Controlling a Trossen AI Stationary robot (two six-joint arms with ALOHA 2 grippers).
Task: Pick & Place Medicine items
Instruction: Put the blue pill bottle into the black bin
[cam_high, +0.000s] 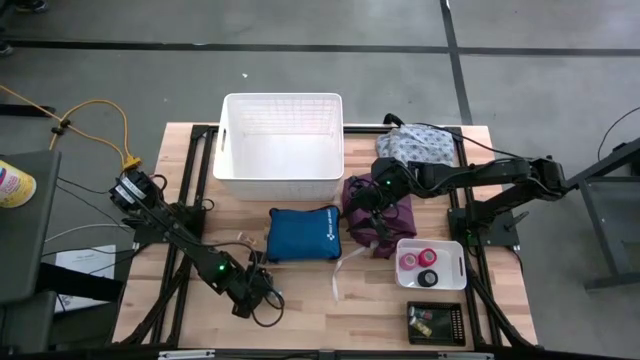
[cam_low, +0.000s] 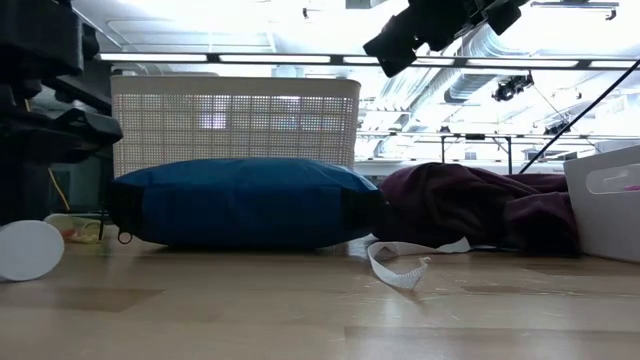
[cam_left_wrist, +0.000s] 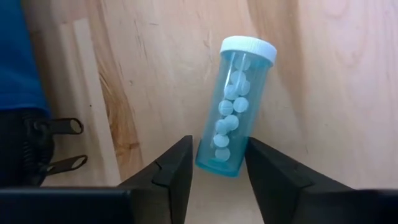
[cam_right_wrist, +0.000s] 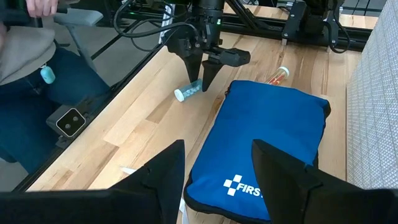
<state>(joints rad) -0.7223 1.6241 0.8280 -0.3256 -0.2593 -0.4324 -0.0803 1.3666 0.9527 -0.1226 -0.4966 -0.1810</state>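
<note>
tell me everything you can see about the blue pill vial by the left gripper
The pill vial is a see-through light blue plastic tube with a white cap, part filled with round pale tablets. It lies on its side on the bare wooden table, cap pointing away from the left gripper. The gripper's two dark jaws bracket its bottom end, close to or just touching the sides; a firm grip cannot be confirmed. It sits near a front corner of the blue pouch.

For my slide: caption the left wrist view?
Left claw straddling the base of a white-capped pill vial on the table.
</note>
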